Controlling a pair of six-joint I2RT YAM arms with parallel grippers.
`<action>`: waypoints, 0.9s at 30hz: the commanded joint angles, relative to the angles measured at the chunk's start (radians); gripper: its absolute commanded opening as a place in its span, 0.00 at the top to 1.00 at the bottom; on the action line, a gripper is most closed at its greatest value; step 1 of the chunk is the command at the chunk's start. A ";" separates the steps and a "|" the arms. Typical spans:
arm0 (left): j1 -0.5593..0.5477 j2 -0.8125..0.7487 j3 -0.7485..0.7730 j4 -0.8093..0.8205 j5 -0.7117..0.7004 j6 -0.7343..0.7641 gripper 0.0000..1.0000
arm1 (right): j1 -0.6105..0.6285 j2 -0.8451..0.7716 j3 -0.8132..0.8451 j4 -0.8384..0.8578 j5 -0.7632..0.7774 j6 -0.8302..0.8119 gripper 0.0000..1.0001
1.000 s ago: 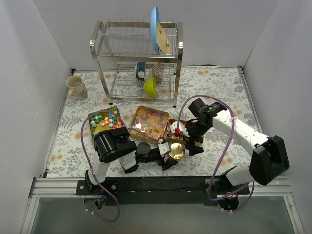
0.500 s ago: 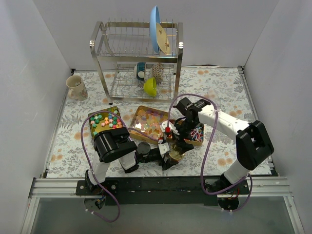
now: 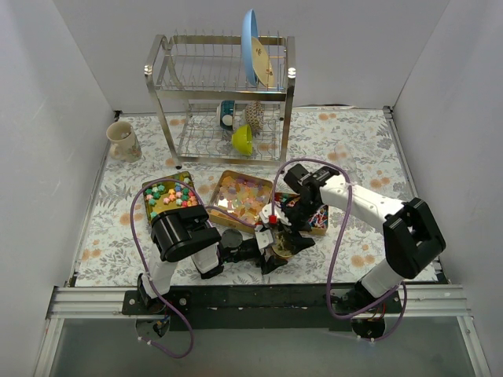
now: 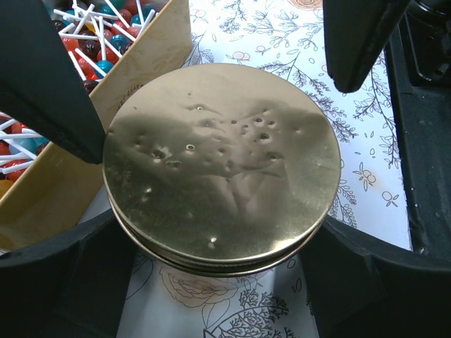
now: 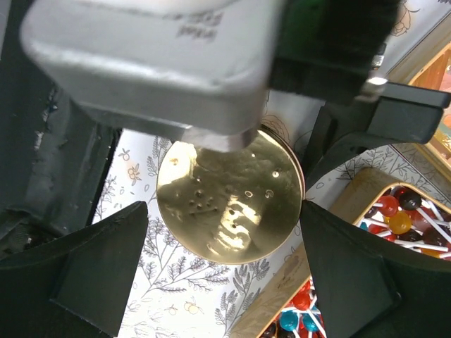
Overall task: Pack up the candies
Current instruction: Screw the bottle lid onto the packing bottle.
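Left gripper (image 4: 218, 222) tight around the gold lid (image 4: 222, 155) — right gripper (image 5: 222, 211) wide open, empty, just above.

tin wall (image 4: 141, 77) crowding gold lid (image 4: 222, 162), right gripper (image 3: 284, 238) overhead

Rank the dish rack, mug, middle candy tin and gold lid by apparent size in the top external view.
Largest to smallest:
1. dish rack
2. middle candy tin
3. mug
4. gold lid, partly covered but still clearly smallest
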 commanded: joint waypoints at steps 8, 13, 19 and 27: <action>0.025 0.082 -0.076 0.262 -0.052 -0.041 1.00 | -0.003 -0.146 -0.164 -0.081 0.066 0.039 0.06; 0.026 0.085 -0.070 0.260 -0.053 -0.041 1.00 | -0.003 -0.204 -0.241 -0.103 0.075 0.047 0.06; 0.028 0.091 -0.070 0.262 -0.047 -0.041 1.00 | -0.003 -0.249 -0.278 -0.137 0.103 0.039 0.06; 0.028 0.085 -0.075 0.260 0.010 -0.030 0.98 | -0.083 -0.307 -0.207 -0.175 0.088 0.142 0.07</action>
